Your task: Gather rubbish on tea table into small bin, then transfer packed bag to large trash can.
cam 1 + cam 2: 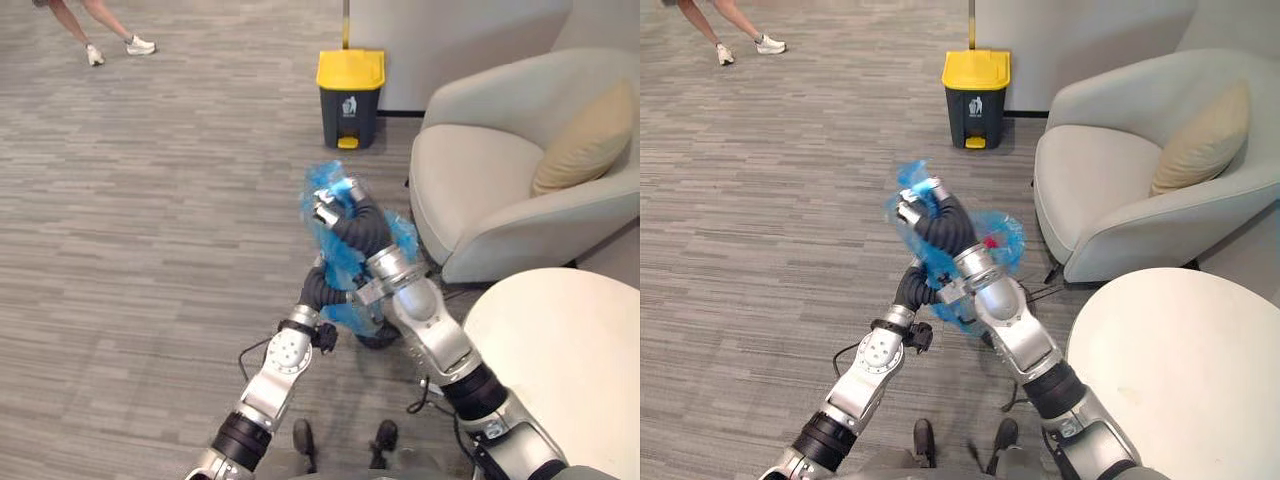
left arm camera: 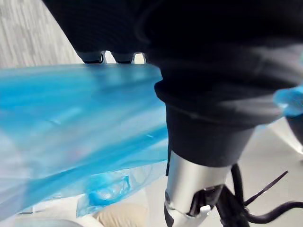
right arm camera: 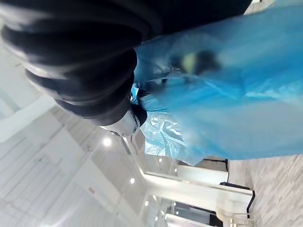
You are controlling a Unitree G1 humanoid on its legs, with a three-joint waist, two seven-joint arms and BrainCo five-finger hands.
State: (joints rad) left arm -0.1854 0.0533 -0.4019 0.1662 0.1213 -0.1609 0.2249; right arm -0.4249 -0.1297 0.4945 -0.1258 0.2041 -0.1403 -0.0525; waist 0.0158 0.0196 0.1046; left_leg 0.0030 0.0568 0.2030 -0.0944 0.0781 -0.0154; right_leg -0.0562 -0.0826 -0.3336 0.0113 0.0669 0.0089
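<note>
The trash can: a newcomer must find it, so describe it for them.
Find the pale armchair by the wall. On the floor just left of it stands the trash can. Its dark grey body with bright yellow lid and pedal is unlike anything nearby.

An office lounge: cream armchair [image 1: 500, 190], round table [image 1: 570, 350], yellow-lidded bin [image 1: 350, 95].

A see-through blue bag [image 1: 340, 262] is seen in the middle. At 12 o'clock a dark grey bin [image 1: 348, 110] is topped with a yellow lid [image 1: 350, 68] and marked with a white sign. The floor [image 1: 150, 250] is striped in grey. A cream chair [image 1: 480, 180] with a tan cushion [image 1: 585, 140] is seen at 2 o'clock, a white table [image 1: 570, 350] at 4, and white shoes [image 1: 140, 45] at 11.
</note>
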